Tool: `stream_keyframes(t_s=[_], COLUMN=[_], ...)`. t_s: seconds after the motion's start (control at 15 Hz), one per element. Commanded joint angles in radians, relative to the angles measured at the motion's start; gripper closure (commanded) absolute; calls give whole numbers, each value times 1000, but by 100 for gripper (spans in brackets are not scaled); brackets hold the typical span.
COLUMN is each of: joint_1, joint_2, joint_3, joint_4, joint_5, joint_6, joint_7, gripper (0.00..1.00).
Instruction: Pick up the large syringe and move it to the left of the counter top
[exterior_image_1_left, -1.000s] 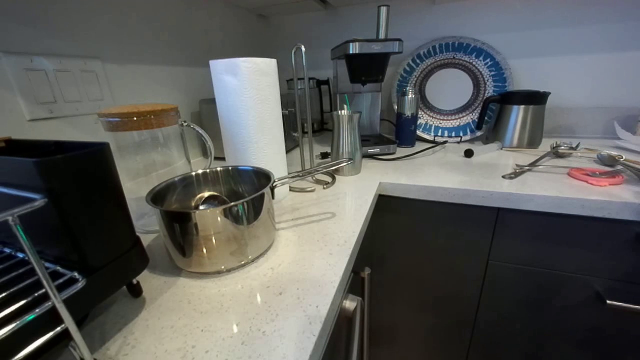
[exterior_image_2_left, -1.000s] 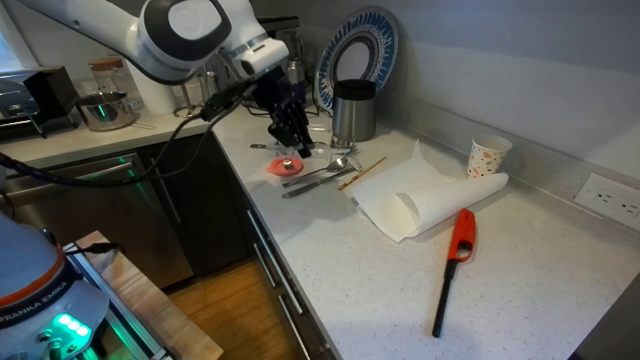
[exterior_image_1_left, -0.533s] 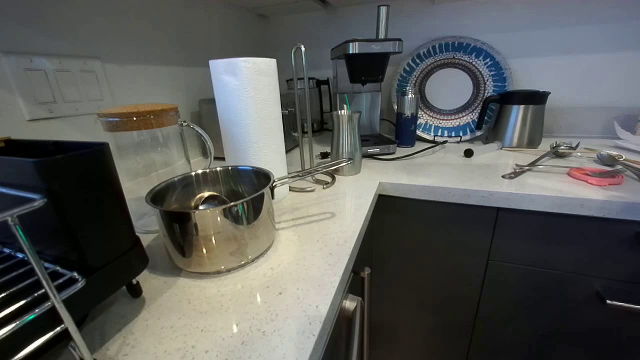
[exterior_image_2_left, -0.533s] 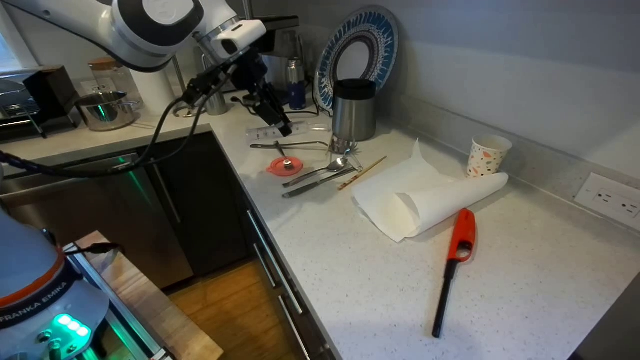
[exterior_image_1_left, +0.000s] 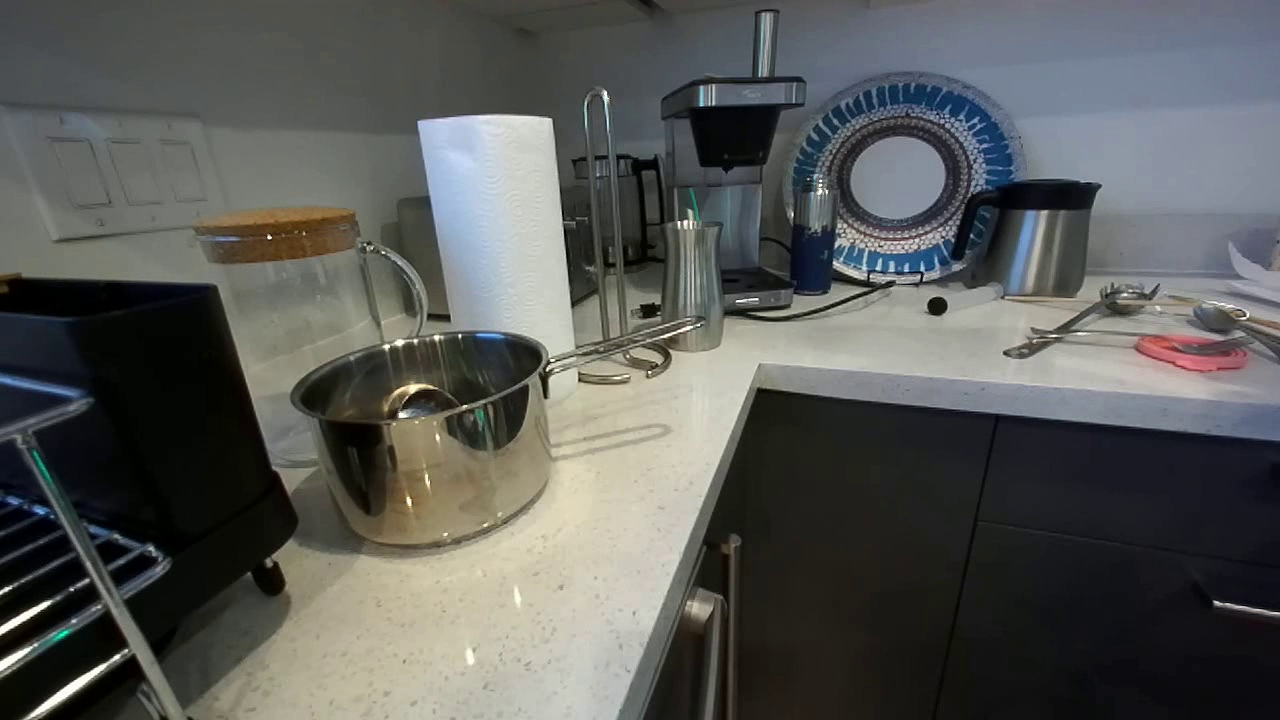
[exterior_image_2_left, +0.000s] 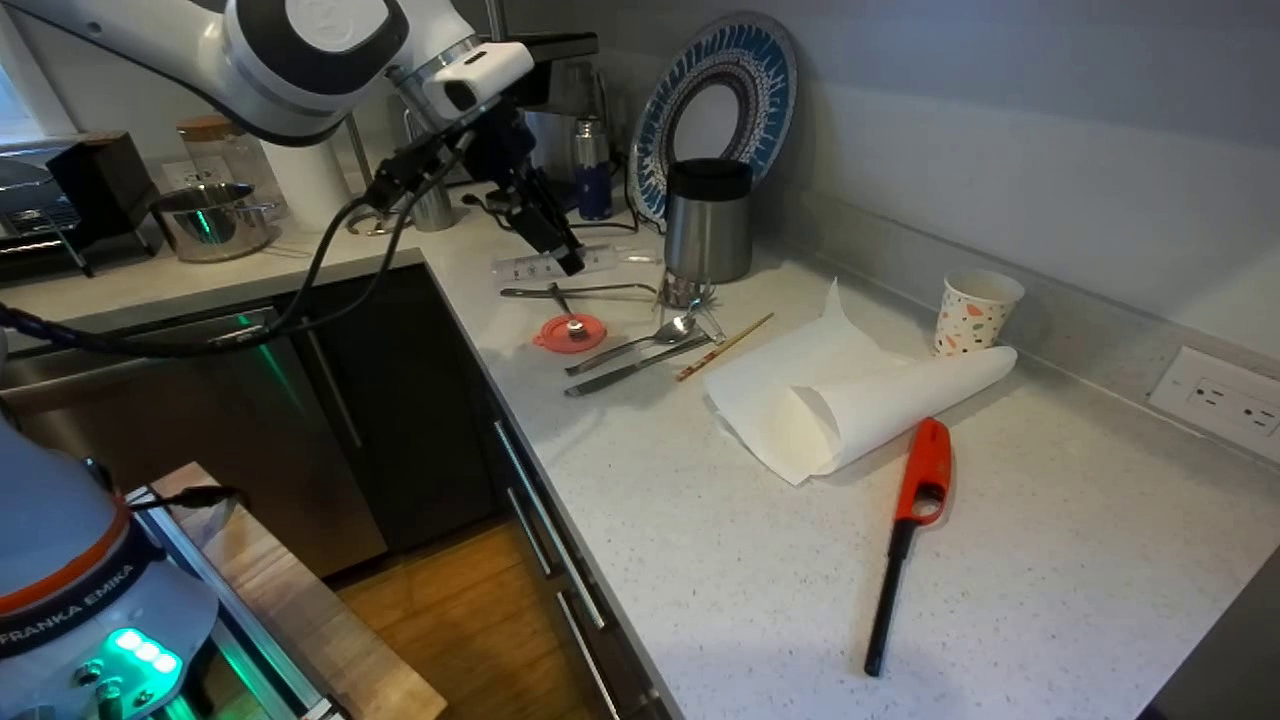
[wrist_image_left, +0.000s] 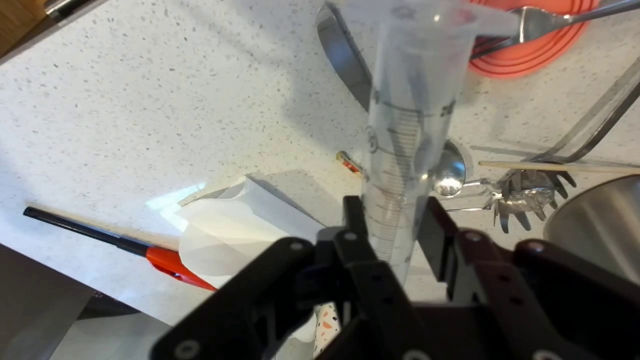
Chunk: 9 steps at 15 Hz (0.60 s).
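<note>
Syringe (wrist_image_left: 409, 140) hangs pinched in the gripper (wrist_image_left: 393, 212) above the counter (exterior_image_2_left: 700, 580); setting it down at left apparently remains.

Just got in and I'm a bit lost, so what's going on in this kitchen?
A white robot arm has a long, clear plastic syringe pinched in its black two-fingered gripper. The syringe is held above the white, speckled stone counter top, near silver metal utensils and a flat, coral-red disc. It is off the surface and not yet set down.
</note>
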Motion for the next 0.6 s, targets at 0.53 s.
stream_keyframes(t_s=[0.53], joint_1=[161], joint_2=[54], joint_3=[191], joint_4=[29], joint_5=[160], joint_6=[18], joint_7=[-308], gripper=[92])
